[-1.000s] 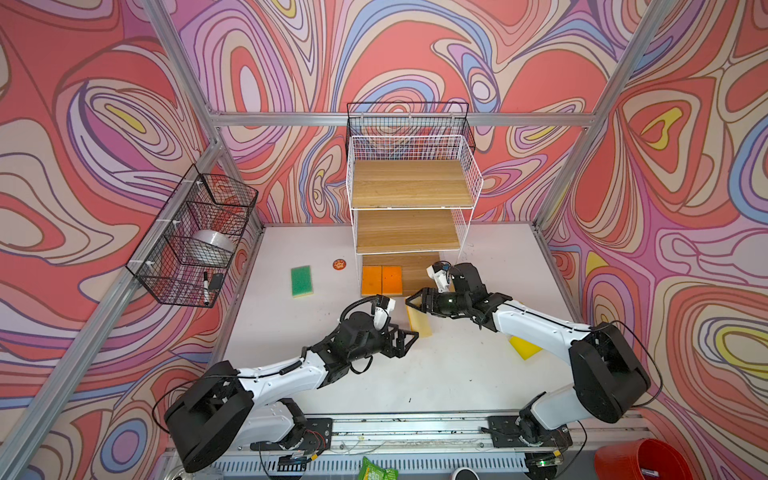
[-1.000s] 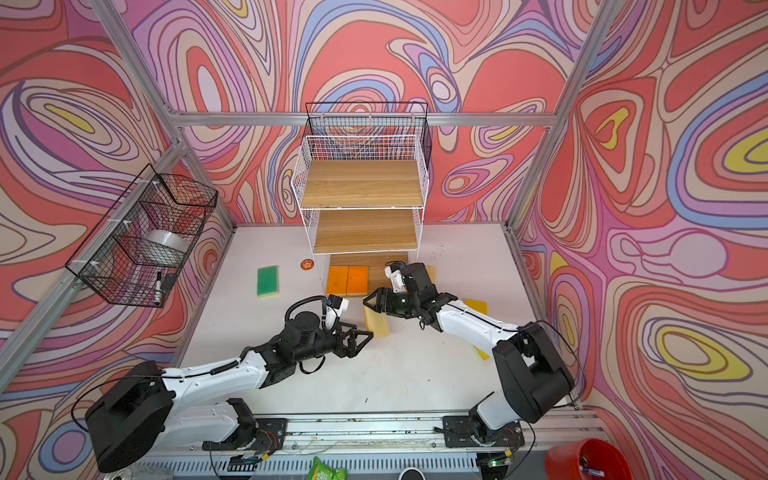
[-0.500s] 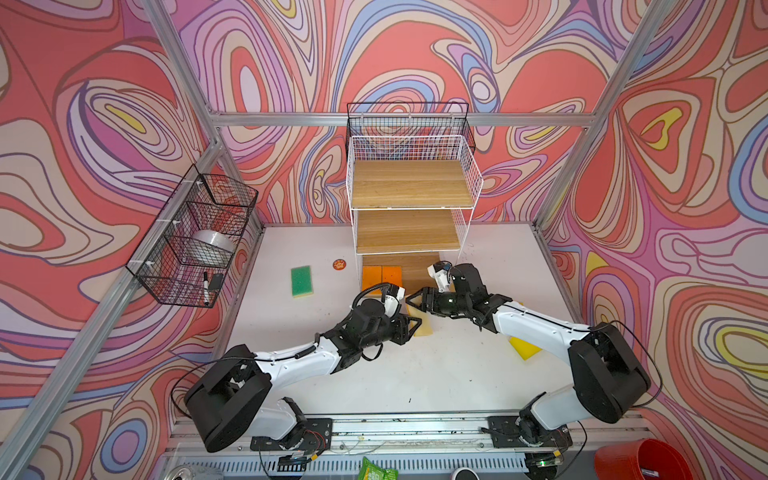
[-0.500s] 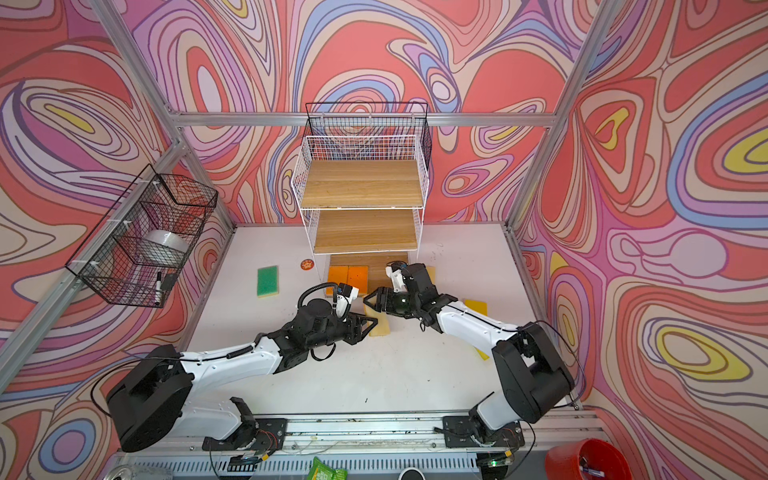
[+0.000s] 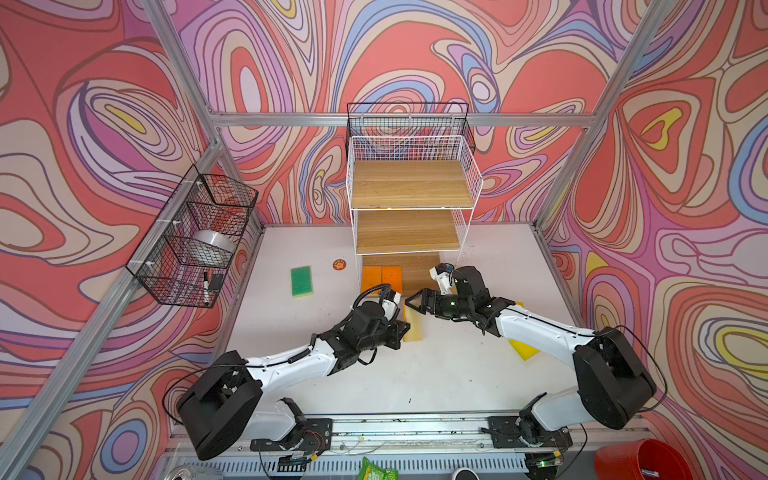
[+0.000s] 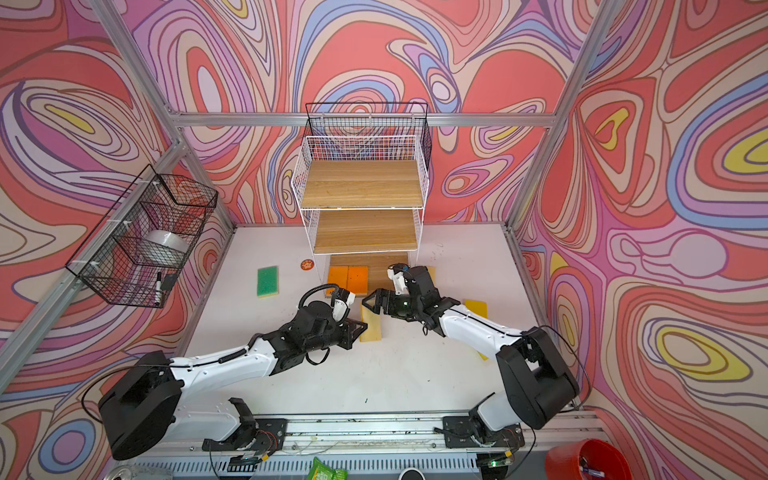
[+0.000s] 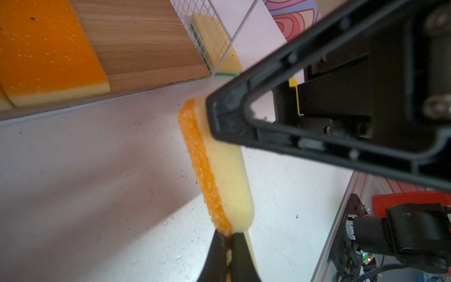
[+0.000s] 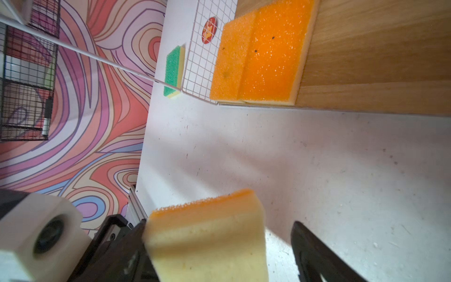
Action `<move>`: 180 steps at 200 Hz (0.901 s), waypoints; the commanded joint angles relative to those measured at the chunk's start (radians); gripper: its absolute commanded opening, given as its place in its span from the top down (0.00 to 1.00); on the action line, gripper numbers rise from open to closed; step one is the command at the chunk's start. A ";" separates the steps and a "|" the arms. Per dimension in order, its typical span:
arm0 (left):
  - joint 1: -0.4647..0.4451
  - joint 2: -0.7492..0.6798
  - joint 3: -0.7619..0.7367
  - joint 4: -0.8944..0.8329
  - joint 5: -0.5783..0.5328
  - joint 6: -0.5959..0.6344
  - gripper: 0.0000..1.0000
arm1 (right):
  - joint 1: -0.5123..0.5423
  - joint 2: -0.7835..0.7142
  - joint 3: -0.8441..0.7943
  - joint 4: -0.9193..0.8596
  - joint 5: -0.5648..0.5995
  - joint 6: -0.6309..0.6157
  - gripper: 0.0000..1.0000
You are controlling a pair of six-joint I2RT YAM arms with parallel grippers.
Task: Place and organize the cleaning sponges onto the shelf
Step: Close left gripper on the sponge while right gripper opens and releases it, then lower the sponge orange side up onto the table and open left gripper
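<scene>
- Left wrist view: the left claw (image 7: 229,246) is pinched tight on one short end of an orange sponge. This held sponge (image 7: 223,171) stands on edge over the table (image 7: 85,183), just in front of the shelf (image 7: 146,41).
- Right wrist view: the right claw (image 8: 219,230) is spread wide at the other end of the held sponge. One finger touches it and the other stands clear, so it has no grip. This reads as a hand-over, with the left claw as carrier.
- Done: an orange pair (image 5: 381,277) lies side by side, touching, at the left of the bottom board (image 5: 419,270). In both top views the two upper boards are bare.
- To do, lying on the table:
  - a green sponge (image 5: 301,281), well to the left of the shelf;
  - a flipped sponge (image 6: 432,272), green with its pale side up, just beside the shelf's right mesh wall;
  - a yellow sponge (image 5: 524,350), partly under the right arm.
- The right arm hides enough that I cannot tell whether a second yellow one lies there.
- Judgement: two sponges are placed, a third is about to follow, and at least three more are to be fetched. The task is under halfway.
- The free room on the bottom board beside the orange pair looks the natural spot for the held sponge.
</scene>
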 commanded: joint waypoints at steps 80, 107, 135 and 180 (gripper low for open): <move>-0.187 -0.050 0.120 -0.500 -0.661 0.277 1.00 | -0.235 -0.199 -0.140 -0.044 -0.147 -0.002 0.03; -0.268 0.108 0.222 -0.604 -0.841 0.295 1.00 | -0.264 -0.207 -0.148 -0.076 -0.153 -0.012 0.03; -0.285 0.222 0.304 -0.656 -0.869 0.321 1.00 | -0.306 -0.201 -0.145 -0.129 -0.138 -0.030 0.03; -0.312 0.369 0.403 -0.686 -0.850 0.322 0.99 | -0.388 -0.175 -0.148 -0.166 -0.124 -0.047 0.03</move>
